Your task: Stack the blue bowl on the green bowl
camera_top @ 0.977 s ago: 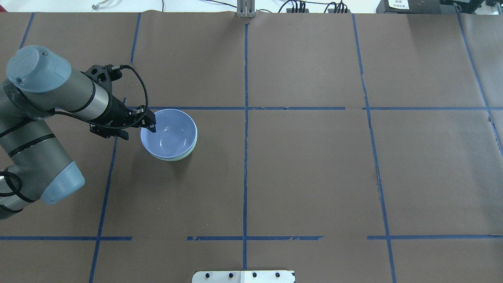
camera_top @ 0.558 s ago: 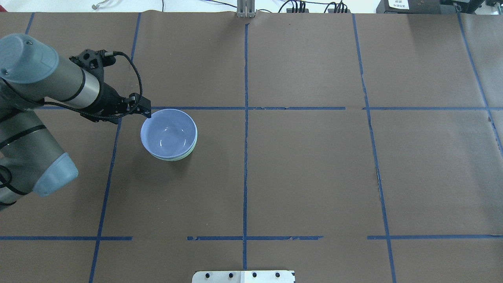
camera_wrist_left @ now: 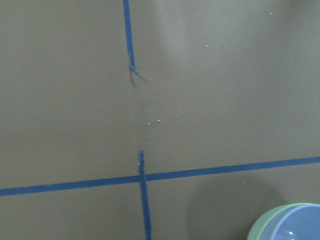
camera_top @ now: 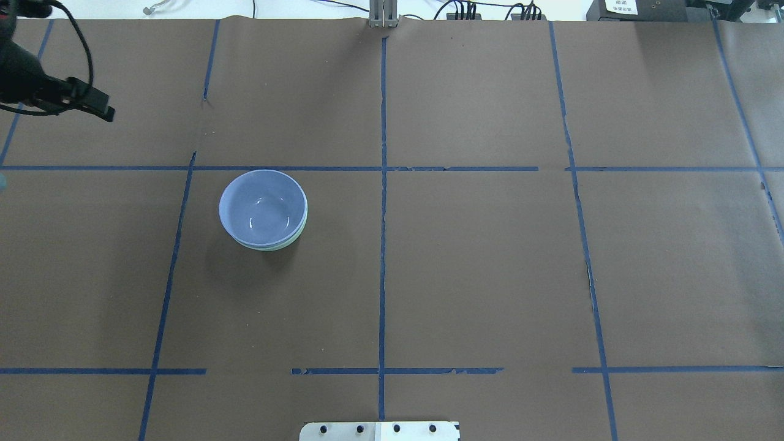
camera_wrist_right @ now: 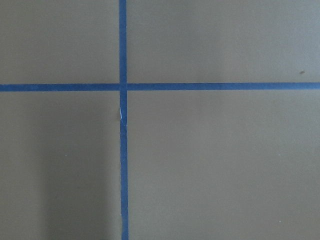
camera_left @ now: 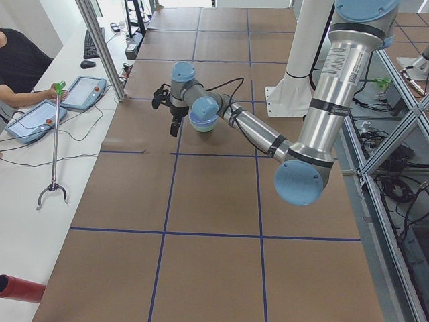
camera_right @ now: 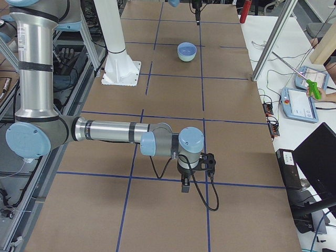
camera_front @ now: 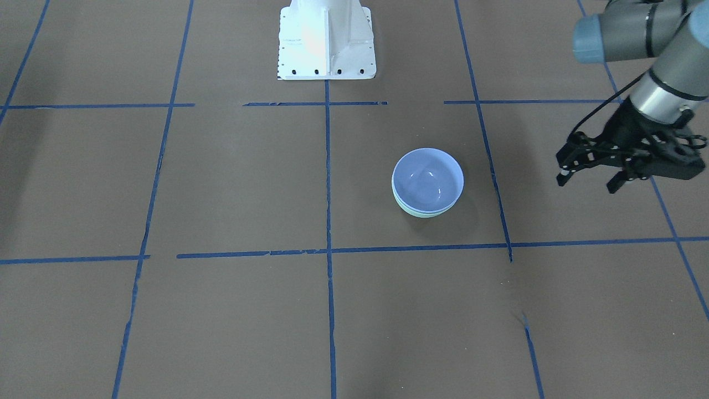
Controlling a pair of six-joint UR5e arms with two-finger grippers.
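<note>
Well apart from left pincer [camera_front: 587, 182], blue bowl [camera_front: 427, 178] inside green bowl [camera_front: 423, 214]

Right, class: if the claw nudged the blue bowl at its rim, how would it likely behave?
The blue bowl looks glossy, so probably slippery to grip. It sits nested in the green bowl, so a push would likely shift both.

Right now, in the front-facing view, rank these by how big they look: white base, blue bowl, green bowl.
Largest: white base.
Next: blue bowl.
Smallest showing: green bowl. Only a thin rim peeks out under the blue one, so its full size can't be judged here.
</note>
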